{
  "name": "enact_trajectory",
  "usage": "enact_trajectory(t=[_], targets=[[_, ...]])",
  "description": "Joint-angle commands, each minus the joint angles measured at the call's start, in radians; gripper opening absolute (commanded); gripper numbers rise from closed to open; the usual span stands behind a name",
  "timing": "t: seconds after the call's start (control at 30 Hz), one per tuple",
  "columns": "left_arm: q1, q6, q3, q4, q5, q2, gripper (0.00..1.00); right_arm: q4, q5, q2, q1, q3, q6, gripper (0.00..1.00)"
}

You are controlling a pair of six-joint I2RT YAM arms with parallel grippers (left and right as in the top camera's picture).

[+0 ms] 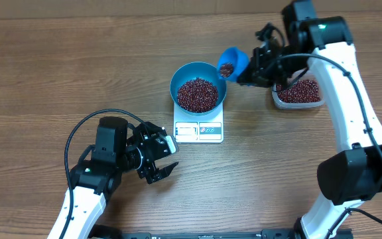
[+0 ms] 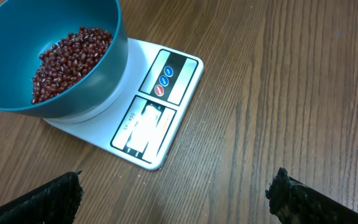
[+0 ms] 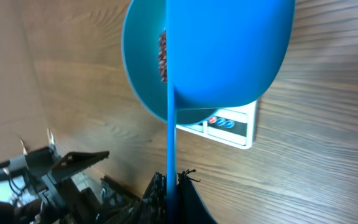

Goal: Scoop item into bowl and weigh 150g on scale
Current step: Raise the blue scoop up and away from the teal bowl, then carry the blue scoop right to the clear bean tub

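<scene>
The teal bowl (image 1: 178, 78) (image 2: 89, 93) (image 3: 140, 68) stands on the white scale (image 1: 199, 130) (image 2: 160, 106) (image 3: 232, 127) and holds a heap of red-brown beans (image 1: 197, 95) (image 2: 67, 59) (image 3: 162, 56). My right gripper (image 1: 249, 70) (image 3: 173, 186) is shut on the handle of a bright blue scoop (image 1: 233, 62) (image 3: 229, 50). The scoop hangs at the bowl's right rim with some beans in it. My left gripper (image 1: 161, 162) (image 2: 176, 193) stands open over bare table in front of the scale, left of its display, with nothing between its fingers (image 2: 48, 199).
A small clear tub (image 1: 298, 93) of beans sits to the right of the bowl, partly under the right arm. The left arm (image 3: 48, 174) shows at the lower left of the right wrist view. The rest is wooden table (image 1: 58, 60).
</scene>
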Motion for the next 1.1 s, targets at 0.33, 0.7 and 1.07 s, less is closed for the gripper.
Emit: enact_trajectory(t=[0.33, 0.7, 1.07], targets=[[0.004, 0.019, -0.005, 0.0, 0.016, 0.008, 0.99, -0.028, -0.016, -0.035, -0.217, 0.026, -0.059, 0.04], [0.004, 0.019, -0.004, 0.0, 0.016, 0.008, 0.99, -0.094, 0.075, -0.035, -0.339, 0.026, -0.076, 0.04], [0.004, 0.019, -0.004, 0.0, 0.016, 0.008, 1.0, -0.155, 0.24, -0.035, -0.342, 0.026, -0.076, 0.04]])
